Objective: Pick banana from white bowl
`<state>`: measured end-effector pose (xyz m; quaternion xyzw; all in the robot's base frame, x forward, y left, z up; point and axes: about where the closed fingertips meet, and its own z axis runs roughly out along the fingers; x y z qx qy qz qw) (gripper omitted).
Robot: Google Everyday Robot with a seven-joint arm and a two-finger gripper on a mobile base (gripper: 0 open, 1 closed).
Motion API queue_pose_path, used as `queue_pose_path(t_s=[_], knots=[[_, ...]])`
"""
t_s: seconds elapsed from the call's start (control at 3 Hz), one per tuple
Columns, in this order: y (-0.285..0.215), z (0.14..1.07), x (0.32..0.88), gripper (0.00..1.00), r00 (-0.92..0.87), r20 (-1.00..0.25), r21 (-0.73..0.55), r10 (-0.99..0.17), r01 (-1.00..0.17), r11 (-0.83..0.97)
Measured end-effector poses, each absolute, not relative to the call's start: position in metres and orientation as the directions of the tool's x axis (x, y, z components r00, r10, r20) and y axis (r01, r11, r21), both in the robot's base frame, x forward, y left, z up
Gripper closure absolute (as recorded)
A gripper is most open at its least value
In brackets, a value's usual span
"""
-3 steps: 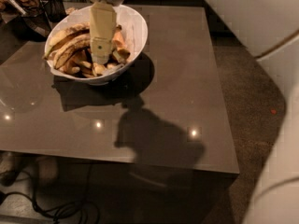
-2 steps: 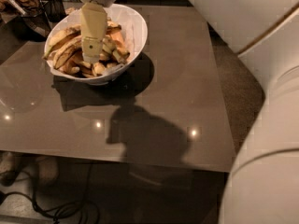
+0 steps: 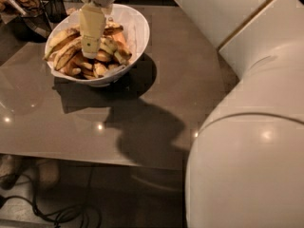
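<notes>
The white bowl stands on the far left part of the table and holds several bananas. A long curved yellow banana lies along its left side. A second long banana with darker streaks lies just below it. Short stubby pieces fill the middle and right. My gripper hangs above the bowl, its cream tip over the fruit just right of the long bananas. It hides what lies under it.
The brown glossy table extends right and toward me, with its front edge near the bottom. A dark wire basket stands at the far left corner. My white arm fills the right side. Cables lie on the floor.
The gripper has shifted a little to the left above the bowl, toward the long bananas. My arm now takes up more of the right side. The bowl has not moved.
</notes>
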<state>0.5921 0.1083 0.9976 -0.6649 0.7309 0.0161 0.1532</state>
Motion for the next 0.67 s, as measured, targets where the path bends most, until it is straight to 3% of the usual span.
queue_pose_path(t_s=[0.67], knots=[[0.1151,0.9834,0.6074,0.23,-0.121,-0.223,-0.164,-0.967,-0.974,0.159]])
